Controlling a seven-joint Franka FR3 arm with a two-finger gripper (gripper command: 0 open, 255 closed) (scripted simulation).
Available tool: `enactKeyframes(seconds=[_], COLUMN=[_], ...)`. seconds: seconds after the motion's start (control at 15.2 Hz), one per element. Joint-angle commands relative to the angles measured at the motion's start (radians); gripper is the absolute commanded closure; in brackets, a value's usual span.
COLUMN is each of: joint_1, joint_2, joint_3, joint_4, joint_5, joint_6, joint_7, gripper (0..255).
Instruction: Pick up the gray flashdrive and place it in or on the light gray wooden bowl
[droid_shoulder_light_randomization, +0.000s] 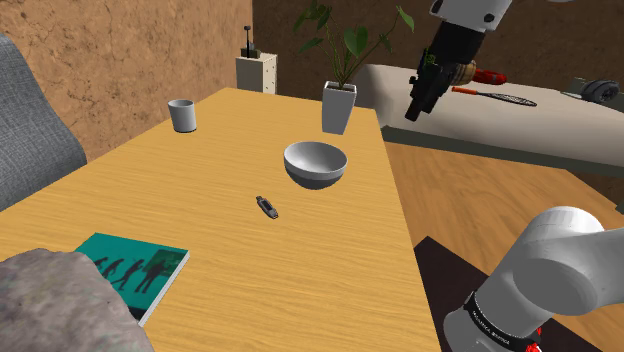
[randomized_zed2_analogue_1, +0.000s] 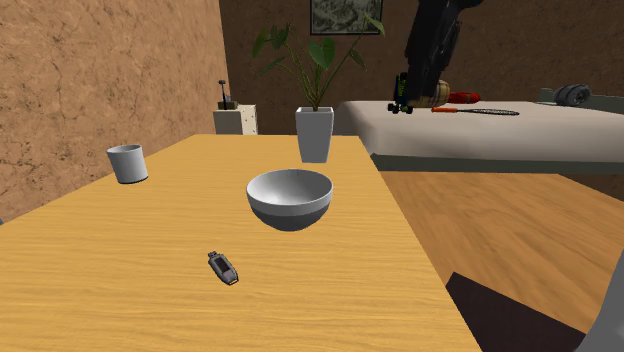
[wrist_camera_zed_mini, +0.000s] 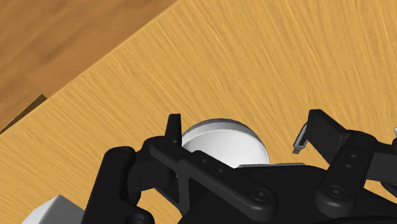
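The small gray flash drive (droid_shoulder_light_randomization: 267, 207) (randomized_zed2_analogue_1: 223, 267) lies flat on the wooden table (droid_shoulder_light_randomization: 200, 200), a short way in front of the light gray bowl (droid_shoulder_light_randomization: 315, 163) (randomized_zed2_analogue_1: 290, 197). The bowl stands upright with nothing in it. My black gripper (droid_shoulder_light_randomization: 415, 110) (randomized_zed2_analogue_1: 400, 105) hangs high in the air beyond the table's edge at the shoulder view's right, well above bowl and drive. In the wrist view my gripper (wrist_camera_zed_mini: 248, 130) is open, its fingers apart and holding nothing. The bowl (wrist_camera_zed_mini: 222, 143) shows far below between them, and the drive (wrist_camera_zed_mini: 299, 143) peeks out beside one finger.
A white cup (droid_shoulder_light_randomization: 181, 115) (randomized_zed2_analogue_1: 127, 163) stands at the table's far left. A potted plant (droid_shoulder_light_randomization: 339, 107) (randomized_zed2_analogue_1: 314, 133) rises just behind the bowl. A teal book (droid_shoulder_light_randomization: 135, 270) and a grey rock-like lump (droid_shoulder_light_randomization: 60, 305) lie near the front. A low bed (droid_shoulder_light_randomization: 500, 120) with a racket and other items runs behind.
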Motion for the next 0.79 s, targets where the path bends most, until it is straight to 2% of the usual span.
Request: enactKeyframes(seconds=[0.0, 0.73], joint_1=[0.0, 0.005], joint_2=[0.0, 0.236], joint_3=[0.0, 0.207], joint_4=[0.0, -0.042], joint_5=[0.0, 0.079], joint_6=[0.0, 0.252], joint_7=[0.0, 0.233], gripper=[0, 0])
